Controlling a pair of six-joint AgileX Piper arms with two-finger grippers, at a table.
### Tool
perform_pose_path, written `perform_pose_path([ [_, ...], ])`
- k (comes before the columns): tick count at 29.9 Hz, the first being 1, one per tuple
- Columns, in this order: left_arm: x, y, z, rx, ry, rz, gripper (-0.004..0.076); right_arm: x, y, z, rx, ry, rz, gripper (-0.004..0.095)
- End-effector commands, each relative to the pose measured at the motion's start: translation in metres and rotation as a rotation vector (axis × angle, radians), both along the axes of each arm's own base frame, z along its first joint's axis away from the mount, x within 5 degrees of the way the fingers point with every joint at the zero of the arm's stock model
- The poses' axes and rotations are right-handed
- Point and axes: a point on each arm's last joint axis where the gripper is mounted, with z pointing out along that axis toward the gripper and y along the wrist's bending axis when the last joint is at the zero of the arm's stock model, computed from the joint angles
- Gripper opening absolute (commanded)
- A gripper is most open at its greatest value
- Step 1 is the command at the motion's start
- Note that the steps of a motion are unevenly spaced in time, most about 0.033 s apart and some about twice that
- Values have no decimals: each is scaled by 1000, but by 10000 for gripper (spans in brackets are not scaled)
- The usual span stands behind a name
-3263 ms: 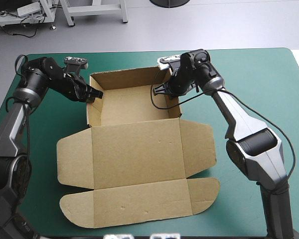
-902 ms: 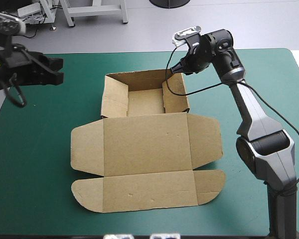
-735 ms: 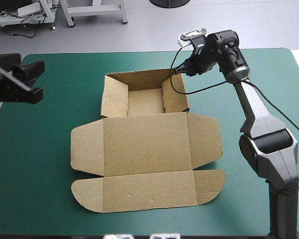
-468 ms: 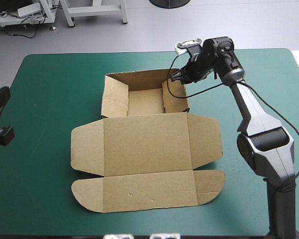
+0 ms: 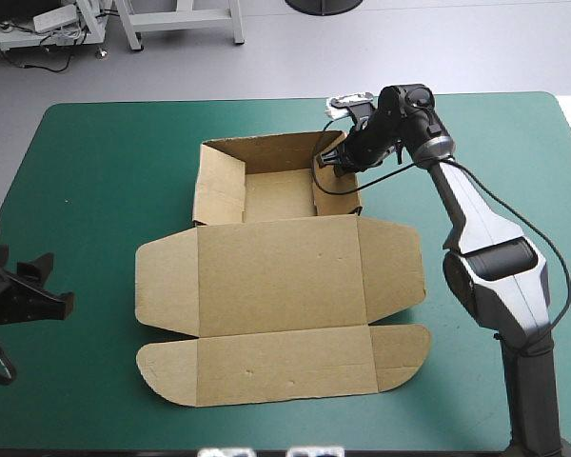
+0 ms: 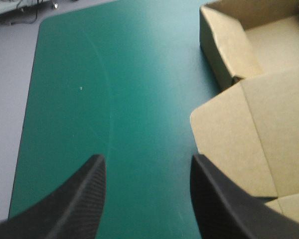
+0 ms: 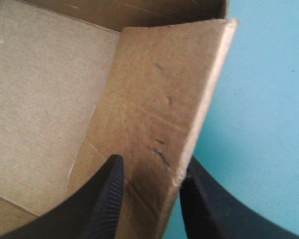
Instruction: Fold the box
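Observation:
The brown box (image 5: 278, 278) lies mid-table, an open tray (image 5: 276, 193) with raised walls at its far end and the lid flat toward the near edge. My right gripper (image 5: 331, 162) is at the tray's right wall. In the right wrist view that wall (image 7: 164, 99) runs between the black fingers, one inside the tray and one outside, and the right gripper (image 7: 152, 164) is not yet shut on it. My left gripper (image 5: 49, 283) hovers open near the table's left edge, well clear of the box. The left wrist view shows the left gripper (image 6: 145, 162) over bare teal-green cover, with the box (image 6: 269, 124) off to one side.
Teal-green cover (image 5: 105, 181) lies bare left of the box and along the right side (image 5: 514, 171). The lid's rounded side flaps (image 5: 162, 286) reach toward the left gripper. The table's left edge (image 6: 27, 124) shows in the left wrist view.
The left arm left the tray's left wall and swung back to the near left of the table. The right gripper rose, then came down onto the tray's right wall. The box shifted right early on.

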Motion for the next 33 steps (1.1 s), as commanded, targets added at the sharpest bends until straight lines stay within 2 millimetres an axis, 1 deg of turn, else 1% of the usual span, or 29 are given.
perform_pose_path([
  [1,-1,3,-18,7,36,31,370,-9,-1,30,53,-53,26,319],
  [3,1,2,-30,-6,38,39,370,-7,0,26,56,-45,30,258],
  [5,0,2,-39,-9,25,36,370,-6,1,21,52,-40,40,168],
  [8,-5,2,-47,-26,4,43,370,-5,1,19,42,-47,60,-1],
  [9,-5,2,-49,-26,6,43,370,-5,1,19,43,-49,59,-22],
  [12,-5,2,-53,-25,16,43,364,-5,2,22,54,-57,56,-19],
  [15,-4,2,-52,-22,2,43,321,-8,1,33,74,-68,42,-19],
  [17,-3,3,-50,-15,-16,46,270,-10,0,46,87,-100,37,-19],
  [18,-3,4,-50,-8,-22,49,251,-14,-2,59,87,-135,32,-19],
  [19,-3,4,-50,-3,-25,52,235,-15,-4,66,80,-158,24,-19],
  [23,-3,7,-49,30,-30,69,186,-28,-23,105,-26,-291,-47,-19],
  [26,-3,9,-49,46,-32,77,172,-40,-44,133,-164,-399,-117,-19],
  [27,-3,9,-49,49,-33,79,172,-45,-53,145,-186,-431,-151,-19],
  [29,-3,9,-49,52,-33,78,172,-52,-69,159,-179,-458,-197,-19],
  [30,-3,9,-49,50,-35,79,172,-57,-80,169,-170,-475,-221,-19],
  [33,-3,9,-49,50,-35,79,172,-66,-119,187,-174,-507,-320,-19],
])
